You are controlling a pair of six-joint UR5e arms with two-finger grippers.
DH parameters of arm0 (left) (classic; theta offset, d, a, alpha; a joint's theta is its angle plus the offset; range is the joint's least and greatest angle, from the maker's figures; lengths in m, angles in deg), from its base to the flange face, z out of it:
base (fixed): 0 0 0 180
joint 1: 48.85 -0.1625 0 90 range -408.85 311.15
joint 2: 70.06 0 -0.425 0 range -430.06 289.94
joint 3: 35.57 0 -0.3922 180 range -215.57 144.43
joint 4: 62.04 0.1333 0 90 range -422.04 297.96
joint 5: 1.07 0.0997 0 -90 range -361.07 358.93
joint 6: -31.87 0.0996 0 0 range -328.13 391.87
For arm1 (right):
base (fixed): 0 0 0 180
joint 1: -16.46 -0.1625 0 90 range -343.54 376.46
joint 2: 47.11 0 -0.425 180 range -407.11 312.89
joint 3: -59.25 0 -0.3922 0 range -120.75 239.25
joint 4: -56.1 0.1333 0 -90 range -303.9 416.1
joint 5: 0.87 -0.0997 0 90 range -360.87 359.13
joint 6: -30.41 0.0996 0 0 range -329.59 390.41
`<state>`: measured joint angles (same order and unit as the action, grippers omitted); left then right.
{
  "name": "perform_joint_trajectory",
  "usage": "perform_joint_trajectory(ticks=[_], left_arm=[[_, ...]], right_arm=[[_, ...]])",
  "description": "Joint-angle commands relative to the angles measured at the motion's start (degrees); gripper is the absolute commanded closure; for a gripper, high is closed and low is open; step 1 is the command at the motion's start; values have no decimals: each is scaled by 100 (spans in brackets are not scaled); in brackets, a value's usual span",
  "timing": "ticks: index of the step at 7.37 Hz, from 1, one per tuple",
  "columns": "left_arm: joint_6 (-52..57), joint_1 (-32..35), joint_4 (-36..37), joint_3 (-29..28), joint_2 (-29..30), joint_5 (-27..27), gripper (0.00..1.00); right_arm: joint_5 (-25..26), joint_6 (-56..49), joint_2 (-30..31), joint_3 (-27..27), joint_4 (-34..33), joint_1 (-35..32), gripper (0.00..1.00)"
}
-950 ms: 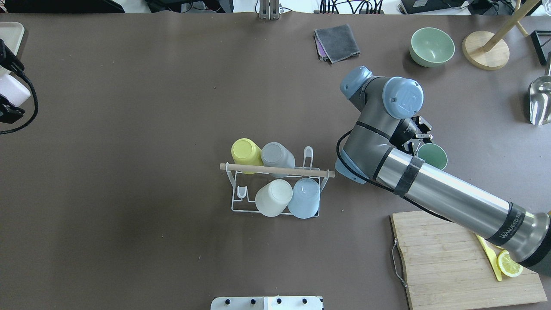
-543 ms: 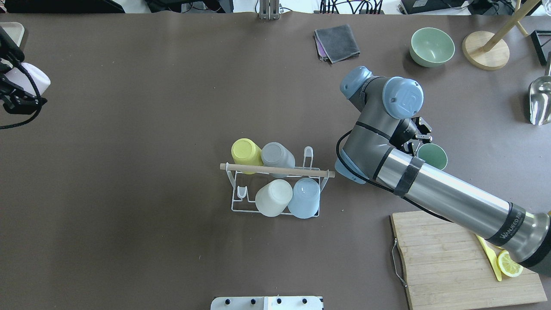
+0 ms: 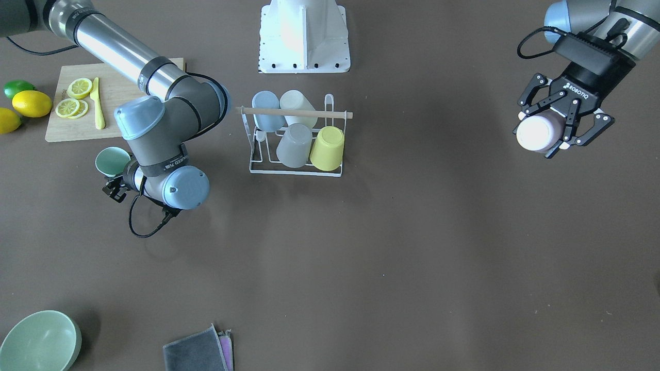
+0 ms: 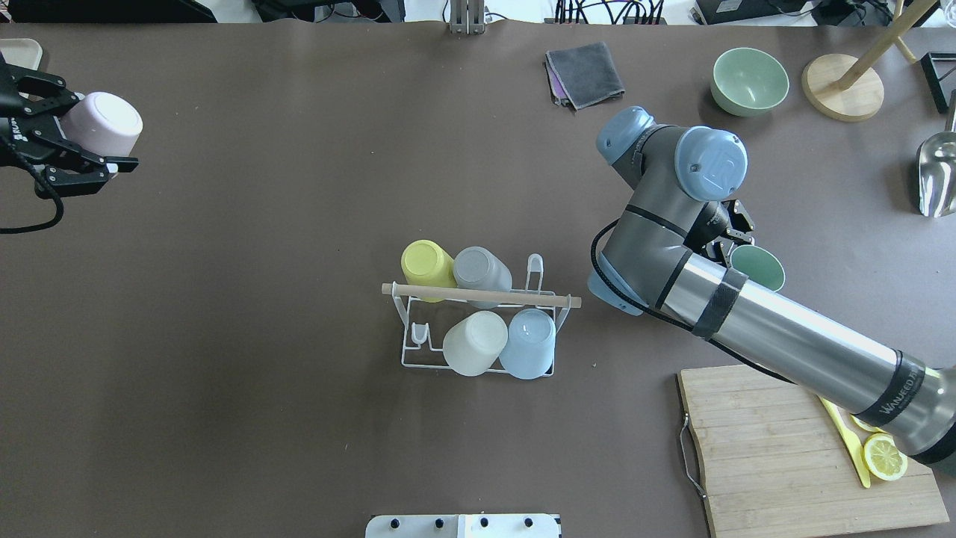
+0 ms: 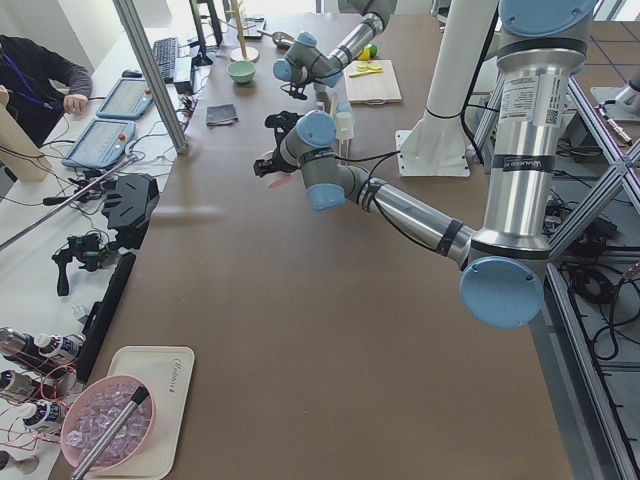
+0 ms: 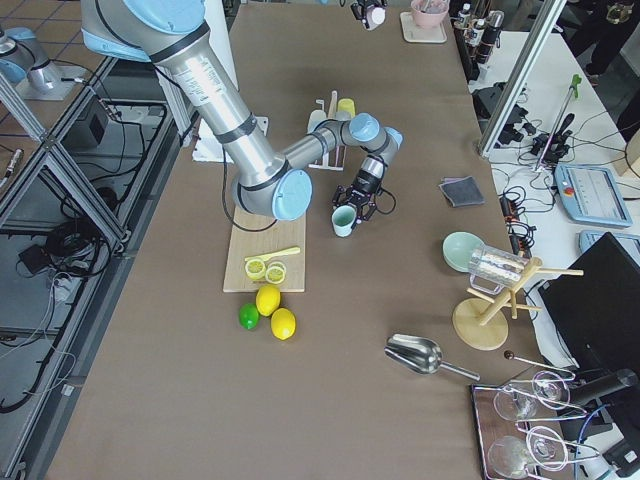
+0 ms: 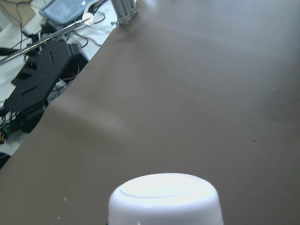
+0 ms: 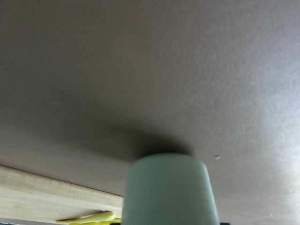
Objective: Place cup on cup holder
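Note:
The white wire cup holder [image 4: 523,298] with a wooden rod handle stands at mid-table and also shows in the front view [image 3: 294,111]. It carries several upturned cups: yellow, grey, cream and light blue. Two prongs [image 4: 534,265] are bare. My left gripper [image 4: 91,131] is at the far left, shut on a pale pink cup [image 4: 104,119], held above the table; the front view shows both [image 3: 536,133]. My right gripper [image 4: 736,237] is right of the holder, closing on a green cup [image 4: 760,267], which fills the bottom of the right wrist view [image 8: 168,190].
A wooden cutting board [image 4: 754,448] with lemon slices and a yellow knife [image 4: 848,441] lies front right. A green bowl [image 4: 749,81], a grey cloth [image 4: 586,73], a wooden stand [image 4: 842,88] and a metal scoop [image 4: 937,175] sit at the back right.
My left gripper has swung in from the left edge toward the table's middle, carrying the pink cup. My right arm has shifted slightly right with the green cup.

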<state>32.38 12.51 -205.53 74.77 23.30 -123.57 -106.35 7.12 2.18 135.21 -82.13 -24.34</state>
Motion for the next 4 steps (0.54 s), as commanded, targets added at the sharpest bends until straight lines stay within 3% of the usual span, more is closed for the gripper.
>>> perform_joint_trajectory(ticks=[1,2,4], left_arm=[[-391,-107,-1860,-231,-36,-211,55],[-838,-386,-2529,-231,-28,-465,55],[-1901,-1604,-3804,-231,147,-171,55]], right_arm=[[-7,96,342,1003,15,-156,70],[-77,114,492,1470,67,-322,70],[-532,123,520,1922,538,-778,70]])
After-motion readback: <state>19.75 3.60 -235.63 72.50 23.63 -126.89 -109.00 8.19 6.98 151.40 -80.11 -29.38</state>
